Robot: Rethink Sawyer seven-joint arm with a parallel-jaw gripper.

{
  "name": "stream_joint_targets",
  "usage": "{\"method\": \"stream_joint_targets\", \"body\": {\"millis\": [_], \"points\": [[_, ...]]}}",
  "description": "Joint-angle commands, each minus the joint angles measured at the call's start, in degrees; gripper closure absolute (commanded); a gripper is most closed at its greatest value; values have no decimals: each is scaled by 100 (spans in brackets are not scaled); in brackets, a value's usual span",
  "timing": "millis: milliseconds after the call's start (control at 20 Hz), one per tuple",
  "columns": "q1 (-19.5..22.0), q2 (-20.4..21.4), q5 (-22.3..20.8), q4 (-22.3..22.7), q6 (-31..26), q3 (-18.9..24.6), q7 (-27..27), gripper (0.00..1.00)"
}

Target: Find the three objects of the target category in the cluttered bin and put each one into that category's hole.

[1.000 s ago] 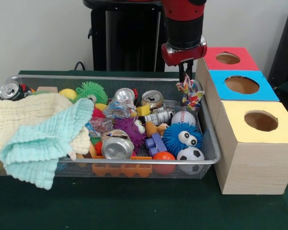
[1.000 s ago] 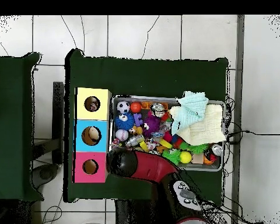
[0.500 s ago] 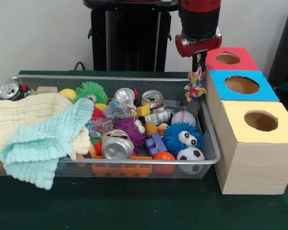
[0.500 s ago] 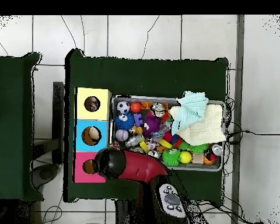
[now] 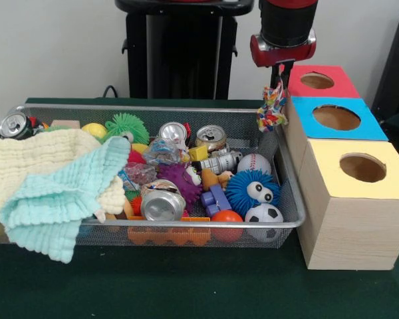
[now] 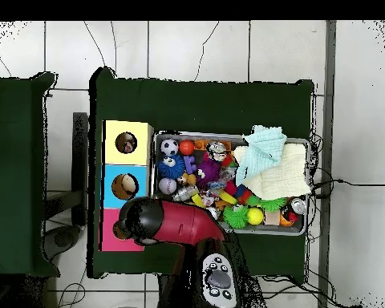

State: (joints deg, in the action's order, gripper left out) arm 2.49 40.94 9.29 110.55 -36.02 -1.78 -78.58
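Gripper (image 5: pixel 277 76): clenched on the rope toy (image 5: pixel 272 106)
Rope toy: hangs between bin (image 5: pixel 289 199) and red box (image 5: pixel 332 88)

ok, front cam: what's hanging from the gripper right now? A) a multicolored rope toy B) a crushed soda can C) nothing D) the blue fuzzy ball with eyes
A: the multicolored rope toy dangles from the gripper above the bin's corner, next to the red box. The blue fuzzy ball and the cans lie in the bin.
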Motion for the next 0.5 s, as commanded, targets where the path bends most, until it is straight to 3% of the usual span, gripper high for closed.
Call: {"method": "stream_joint_targets", "body": {"millis": [50, 500], "points": [[-228, 84, 324, -912, -1094, -58, -1862, 100], [-316, -12, -174, -1750, -1715, -266, -1773, 100]]}}
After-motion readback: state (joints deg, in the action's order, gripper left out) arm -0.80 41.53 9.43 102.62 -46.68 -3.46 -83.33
